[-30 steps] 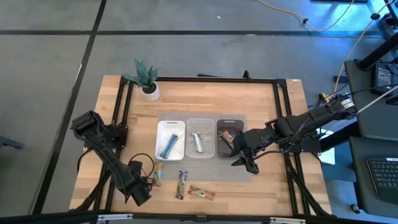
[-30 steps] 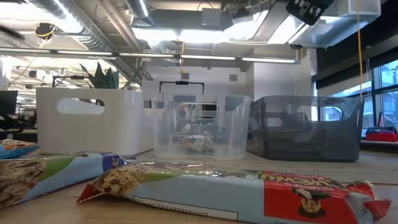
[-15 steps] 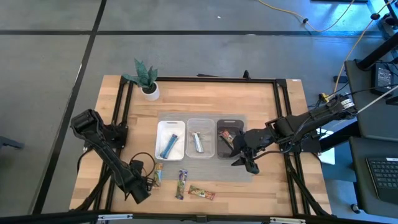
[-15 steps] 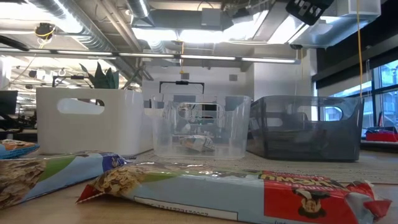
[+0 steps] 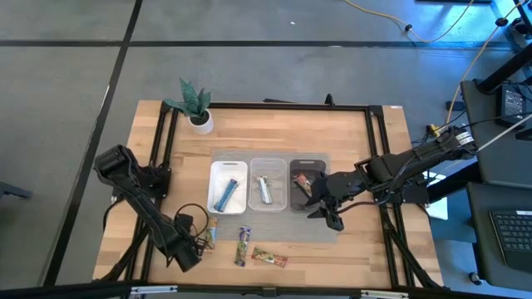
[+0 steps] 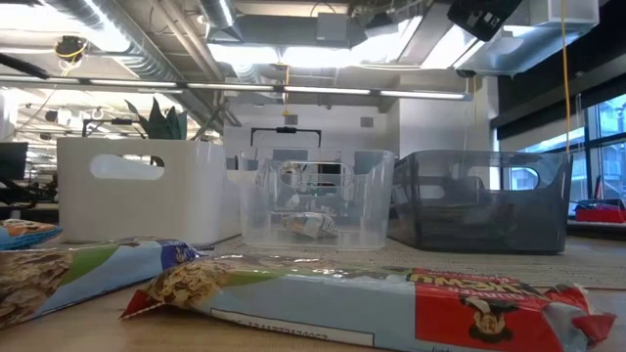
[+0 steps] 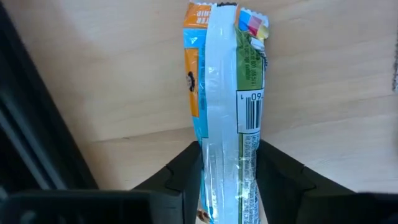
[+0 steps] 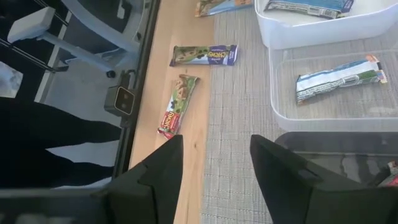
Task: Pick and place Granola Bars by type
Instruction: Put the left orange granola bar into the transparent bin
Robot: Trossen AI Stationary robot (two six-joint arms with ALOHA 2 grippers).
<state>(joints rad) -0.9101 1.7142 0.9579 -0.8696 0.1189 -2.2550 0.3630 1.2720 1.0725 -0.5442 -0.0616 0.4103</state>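
My left gripper (image 5: 202, 237) is at the table's near left, shut on a granola bar (image 7: 225, 99) with an orange-blue and green wrapper, which also shows in the high view (image 5: 212, 231). Two more bars lie on the wood near the front edge: a blue one (image 5: 243, 245) and a brown-green-red one (image 5: 270, 257). A blue bar (image 5: 226, 196) lies in the white tray, a silver-white one (image 5: 264, 189) in the clear tray and a brown-red one (image 5: 304, 183) in the dark tray. My right gripper (image 5: 326, 214) is open and empty beside the dark tray's near right corner. My left gripper pinches the bar's two long sides (image 7: 217, 180) between its two fingers (image 7: 186, 177), at the end nearest the gripper. The fingers lie along the bar, which lies flat with its seam up. I cannot tell whether it is lifted off the wood.
The white (image 5: 214, 178), clear (image 5: 253, 166) and dark (image 5: 293, 170) trays stand side by side on a grey mat (image 5: 283, 228) at the table's middle. A potted plant (image 5: 198, 106) stands at the far left. Black frame rails (image 5: 170, 149) run along the table's sides.
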